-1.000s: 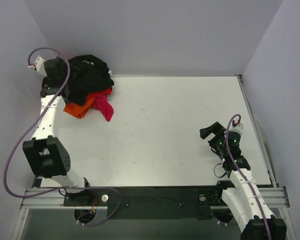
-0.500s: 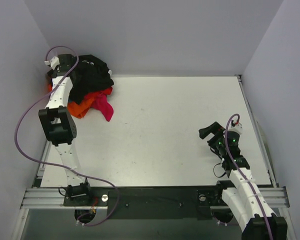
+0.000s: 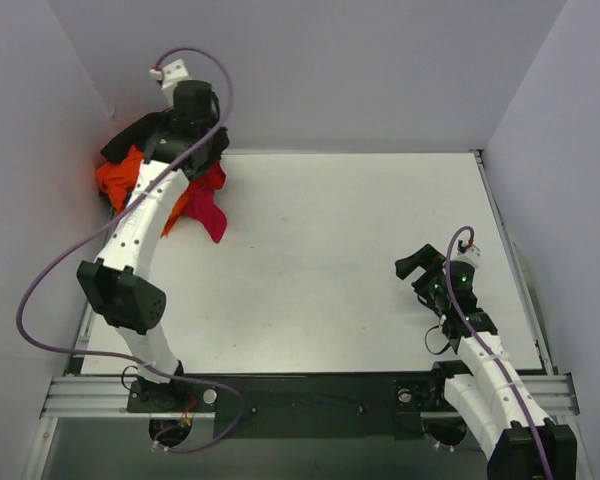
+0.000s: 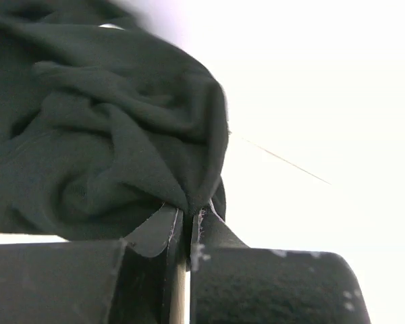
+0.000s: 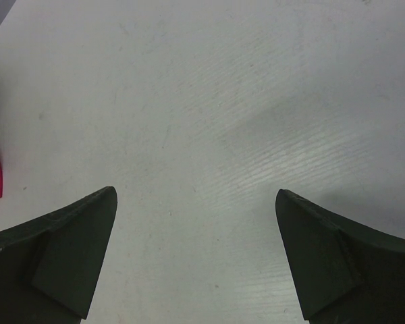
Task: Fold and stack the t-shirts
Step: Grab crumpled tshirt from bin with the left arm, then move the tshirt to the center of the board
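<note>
Left hand (image 4: 187,214) pinches black t-shirt (image 4: 108,135) beside orange shirt (image 3: 115,180), magenta shirt (image 3: 208,215); right hand (image 5: 196,194) spread

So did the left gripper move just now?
Yes. In the top view the left gripper moved right, away from the left wall, across the clothes pile, and now pinches the black shirt.

left arm (image 3: 140,215) stretched far-left | left claw (image 4: 189,212) pinched closed | right arm (image 3: 480,352) low | right claw (image 5: 194,192) spread wide
</note>
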### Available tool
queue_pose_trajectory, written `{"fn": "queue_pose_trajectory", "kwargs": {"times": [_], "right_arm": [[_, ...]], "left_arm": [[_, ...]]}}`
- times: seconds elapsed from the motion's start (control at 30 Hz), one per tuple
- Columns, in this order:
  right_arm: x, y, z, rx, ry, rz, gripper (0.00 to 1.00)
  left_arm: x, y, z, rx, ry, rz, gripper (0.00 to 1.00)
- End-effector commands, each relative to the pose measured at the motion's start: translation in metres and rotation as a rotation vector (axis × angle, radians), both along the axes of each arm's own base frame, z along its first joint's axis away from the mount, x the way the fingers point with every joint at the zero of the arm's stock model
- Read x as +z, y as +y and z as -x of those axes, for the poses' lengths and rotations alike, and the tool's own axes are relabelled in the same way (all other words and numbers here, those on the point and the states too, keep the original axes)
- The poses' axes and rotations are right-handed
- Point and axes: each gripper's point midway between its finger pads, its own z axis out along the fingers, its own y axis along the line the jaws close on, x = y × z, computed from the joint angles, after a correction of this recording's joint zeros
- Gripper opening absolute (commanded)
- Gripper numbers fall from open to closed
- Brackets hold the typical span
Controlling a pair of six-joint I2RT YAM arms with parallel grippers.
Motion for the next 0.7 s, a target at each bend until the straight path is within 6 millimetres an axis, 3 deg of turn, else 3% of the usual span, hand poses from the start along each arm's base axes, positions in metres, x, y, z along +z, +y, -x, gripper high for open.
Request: {"fn": "queue_pose_trajectory", "kwargs": {"times": [0.0,0.03,0.07,0.1,0.13,0.17,0.2,0.33,0.37,0.4,0.43,0.47,0.5,0.53,0.57,0.6,0.63,0.67], "right_arm": [[0.02,-0.004,-0.011,-0.021,-0.055,0.021,0.98],[0.019,-0.004,-0.01,-0.024,-0.048,0.024,0.99],[0.022,-0.005,-0.01,-0.027,-0.054,0.027,0.98],[0.022,-0.005,-0.009,-0.027,-0.046,0.03,0.98],[0.026,-0.007,-0.009,-0.035,-0.057,0.034,0.98],[0.027,-0.008,-0.008,-0.038,-0.053,0.038,0.99],[0.032,-0.009,-0.008,-0.044,-0.064,0.044,0.99],[0.04,-0.012,-0.005,-0.047,-0.066,0.059,0.99],[0.043,-0.012,-0.005,-0.049,-0.07,0.06,0.99],[0.044,-0.012,-0.005,-0.046,-0.069,0.058,0.99],[0.045,-0.011,-0.006,-0.044,-0.069,0.06,0.99],[0.045,-0.01,-0.005,-0.035,-0.064,0.06,0.99],[0.045,-0.009,-0.006,-0.026,-0.06,0.061,0.99],[0.045,-0.007,-0.006,-0.013,-0.054,0.068,0.99],[0.042,-0.003,-0.006,0.002,-0.038,0.074,0.99],[0.04,-0.002,-0.005,0.018,-0.02,0.096,0.99],[0.04,0.002,-0.007,0.028,-0.007,0.123,0.99],[0.038,0.0,-0.004,0.026,0.031,0.171,0.99]], "left_arm": [[0.094,-0.123,0.039,-0.297,-0.238,0.039,0.0],[0.103,-0.15,0.041,-0.402,-0.264,0.071,0.0],[0.135,-0.172,0.054,-0.472,-0.327,0.1,0.0],[0.138,-0.191,0.056,-0.545,-0.331,0.102,0.0],[0.173,-0.197,0.072,-0.576,-0.386,0.123,0.0],[0.18,-0.203,0.073,-0.598,-0.394,0.153,0.0],[0.202,-0.196,0.081,-0.603,-0.431,0.172,0.0],[0.246,-0.181,0.108,-0.629,-0.554,0.204,0.0],[0.233,-0.179,0.104,-0.618,-0.528,0.191,0.0],[0.247,-0.167,0.115,-0.598,-0.571,0.196,0.0],[0.22,-0.16,0.103,-0.569,-0.507,0.192,0.0],[0.225,-0.147,0.115,-0.559,-0.519,0.203,0.0],[0.173,-0.136,0.097,-0.512,-0.404,0.212,0.0],[0.182,-0.123,0.113,-0.501,-0.448,0.239,0.0],[0.118,-0.112,0.096,-0.451,-0.348,0.254,0.1],[0.105,-0.1,0.109,-0.434,-0.346,0.274,0.42],[0.051,-0.087,0.105,-0.379,-0.265,0.286,0.56],[0.037,-0.067,0.114,-0.317,-0.26,0.284,0.78]]}}
